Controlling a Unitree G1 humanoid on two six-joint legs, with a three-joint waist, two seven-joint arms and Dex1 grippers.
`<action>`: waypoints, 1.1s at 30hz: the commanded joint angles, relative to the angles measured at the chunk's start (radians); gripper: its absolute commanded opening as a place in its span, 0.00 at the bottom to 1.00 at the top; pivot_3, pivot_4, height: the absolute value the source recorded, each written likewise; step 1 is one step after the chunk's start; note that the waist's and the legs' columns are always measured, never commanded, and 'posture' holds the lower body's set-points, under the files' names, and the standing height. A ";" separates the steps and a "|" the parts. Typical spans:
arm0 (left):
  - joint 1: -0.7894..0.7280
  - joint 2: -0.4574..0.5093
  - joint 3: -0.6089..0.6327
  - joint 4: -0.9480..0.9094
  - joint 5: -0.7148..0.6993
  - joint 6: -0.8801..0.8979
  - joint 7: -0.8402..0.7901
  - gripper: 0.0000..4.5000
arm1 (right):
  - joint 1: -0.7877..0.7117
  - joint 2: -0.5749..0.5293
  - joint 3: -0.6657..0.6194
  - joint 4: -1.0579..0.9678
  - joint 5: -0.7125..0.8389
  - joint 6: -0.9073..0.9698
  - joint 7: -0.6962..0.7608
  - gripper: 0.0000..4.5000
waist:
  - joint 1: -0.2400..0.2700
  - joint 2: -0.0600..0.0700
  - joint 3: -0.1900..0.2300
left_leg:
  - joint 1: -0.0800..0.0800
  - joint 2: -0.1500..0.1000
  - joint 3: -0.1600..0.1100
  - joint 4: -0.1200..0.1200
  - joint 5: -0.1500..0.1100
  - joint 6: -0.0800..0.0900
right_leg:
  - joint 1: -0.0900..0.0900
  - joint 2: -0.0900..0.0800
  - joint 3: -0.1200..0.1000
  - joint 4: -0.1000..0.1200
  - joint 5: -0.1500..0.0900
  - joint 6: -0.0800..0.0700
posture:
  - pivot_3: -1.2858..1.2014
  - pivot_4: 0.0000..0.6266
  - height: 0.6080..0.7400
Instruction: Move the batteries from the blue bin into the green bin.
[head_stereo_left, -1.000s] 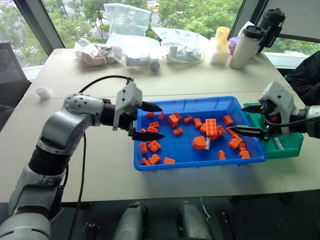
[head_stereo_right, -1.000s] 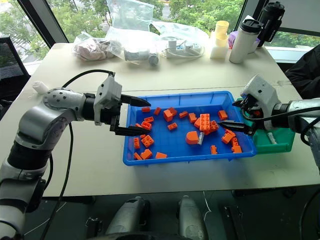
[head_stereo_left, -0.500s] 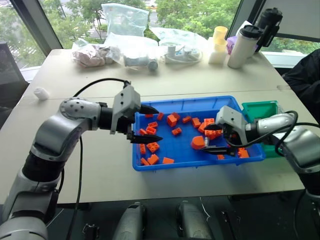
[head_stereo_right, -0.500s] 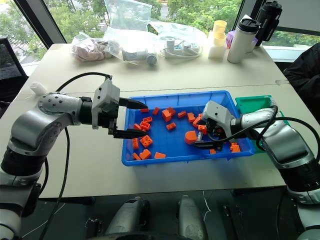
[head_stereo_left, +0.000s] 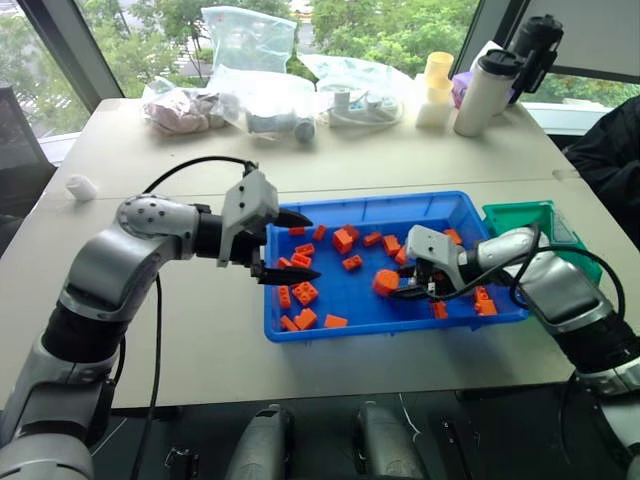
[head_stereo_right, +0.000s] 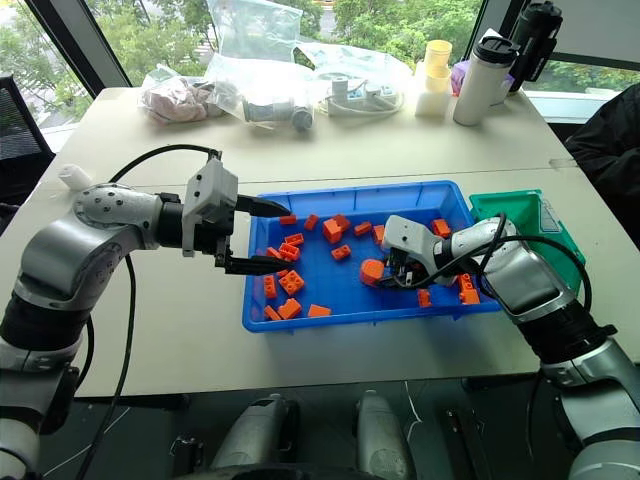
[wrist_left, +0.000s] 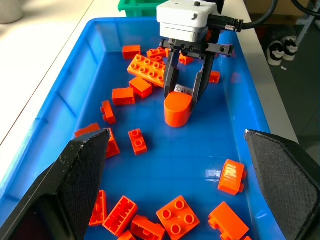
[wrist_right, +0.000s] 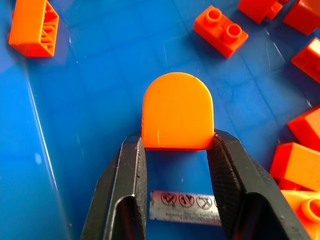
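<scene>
Beneath the right gripper (wrist_right: 177, 145)'s narrowed fingers, the battery (wrist_right: 185, 202) lies crosswise, behind an orange rounded brick (wrist_right: 177, 112) they pinch; left gripper (head_stereo_left: 290, 245) gapes farther off.

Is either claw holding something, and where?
Left gripper: nothing. Right gripper closes its tips on an orange brick, a battery lying beneath; firm grip cannot be told.

Non-task items on the table (head_stereo_left: 420, 160)
Clear plastic bags (head_stereo_left: 262, 80) of small parts lie along the far edge, beside a yellow cup (head_stereo_left: 443, 68), a white flask (head_stereo_left: 484, 92) and a black bottle (head_stereo_left: 532, 42). A small white object (head_stereo_left: 80, 186) sits apart at the left.
</scene>
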 joint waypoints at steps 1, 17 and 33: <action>-0.002 0.006 0.021 -0.031 -0.009 -0.004 0.005 1.00 | -0.040 0.031 -0.062 -0.034 0.044 0.032 -0.005 0.25 | 0.000 0.000 0.000 | 0.000 0.000 0.000 0.000 0.000 0.000 | 0.000 0.000 0.000 0.000 0.000 0.000 | 0.52 0.24 1.00; 0.006 -0.001 0.021 -0.046 -0.012 0.005 0.018 1.00 | -0.109 0.149 -0.125 -0.025 0.055 0.080 -0.106 0.99 | 0.002 0.000 0.000 | 0.000 0.000 -0.001 0.000 0.000 0.000 | 0.000 0.000 0.000 0.000 0.000 0.000 | 0.52 0.24 1.00; -0.009 -0.017 0.004 -0.013 0.004 -0.025 0.008 1.00 | 0.013 -0.108 -0.341 -0.177 0.316 0.534 -0.054 0.99 | -0.002 0.000 0.000 | 0.001 0.001 0.000 0.000 0.000 0.000 | 0.000 0.000 0.000 0.001 0.000 0.000 | 0.52 0.24 1.00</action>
